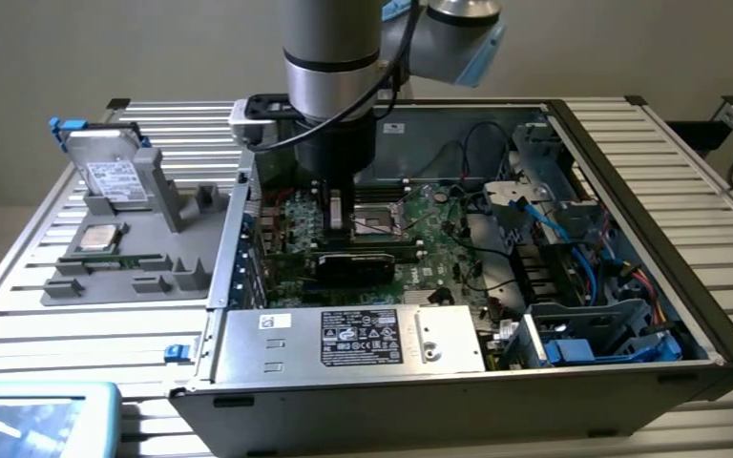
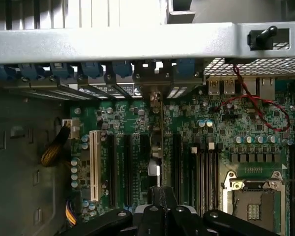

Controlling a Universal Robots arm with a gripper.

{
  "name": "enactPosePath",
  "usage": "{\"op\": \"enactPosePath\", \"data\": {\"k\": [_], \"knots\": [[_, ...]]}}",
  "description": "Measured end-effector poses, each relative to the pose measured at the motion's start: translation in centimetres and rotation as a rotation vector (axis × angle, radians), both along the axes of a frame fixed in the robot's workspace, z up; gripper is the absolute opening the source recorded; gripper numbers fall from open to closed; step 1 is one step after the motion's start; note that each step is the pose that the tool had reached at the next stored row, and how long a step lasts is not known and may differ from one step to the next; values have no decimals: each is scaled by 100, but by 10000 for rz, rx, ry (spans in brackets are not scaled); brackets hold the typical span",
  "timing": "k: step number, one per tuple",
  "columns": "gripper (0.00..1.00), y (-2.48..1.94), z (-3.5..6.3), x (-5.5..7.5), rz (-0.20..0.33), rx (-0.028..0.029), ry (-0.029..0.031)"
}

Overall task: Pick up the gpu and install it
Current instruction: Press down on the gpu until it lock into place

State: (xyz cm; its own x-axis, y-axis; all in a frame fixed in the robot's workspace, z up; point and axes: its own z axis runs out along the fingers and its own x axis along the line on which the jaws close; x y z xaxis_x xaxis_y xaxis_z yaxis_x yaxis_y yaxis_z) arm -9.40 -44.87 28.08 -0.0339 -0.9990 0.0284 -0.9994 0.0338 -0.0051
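GPU (image 1: pixel 351 264) card sits inside the open computer case (image 1: pixel 710 334), down on the green motherboard (image 1: pixel 437 239). In the exterior view it looks like a dark block lying flat, with its long side going from 9 o'clock to 3 o'clock. The one robot arm (image 1: pixel 331 57) comes straight down into the case, and its pincer (image 1: pixel 336 221) is right above the card, at 12 o'clock from it. The two look like they touch, or almost touch.

In the wrist view the card shows edge-on as a thin strip (image 2: pixel 155 142) running away from the pincer (image 2: pixel 162 216) toward the back wall of the case. It lines up with one of the long black slots (image 2: pixel 129 167). I think the card is already standing in its slot, or very close to it.

The pincer's fingers are pressed together. I think they hold nothing, but the frames do not show that well.

Counting: one arm, one pincer, one card, one white slot (image 2: pixel 94 164) and some black slots beside it. Outside the case, on a grey tray (image 1: pixel 125 277), stands one silver hard drive (image 1: pixel 115 176).
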Motion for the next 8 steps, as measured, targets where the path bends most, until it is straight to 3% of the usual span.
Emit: {"op": "enactPosePath", "data": {"k": [8], "knots": [[12, -18, -124, 10, -1, 80, 31]]}}
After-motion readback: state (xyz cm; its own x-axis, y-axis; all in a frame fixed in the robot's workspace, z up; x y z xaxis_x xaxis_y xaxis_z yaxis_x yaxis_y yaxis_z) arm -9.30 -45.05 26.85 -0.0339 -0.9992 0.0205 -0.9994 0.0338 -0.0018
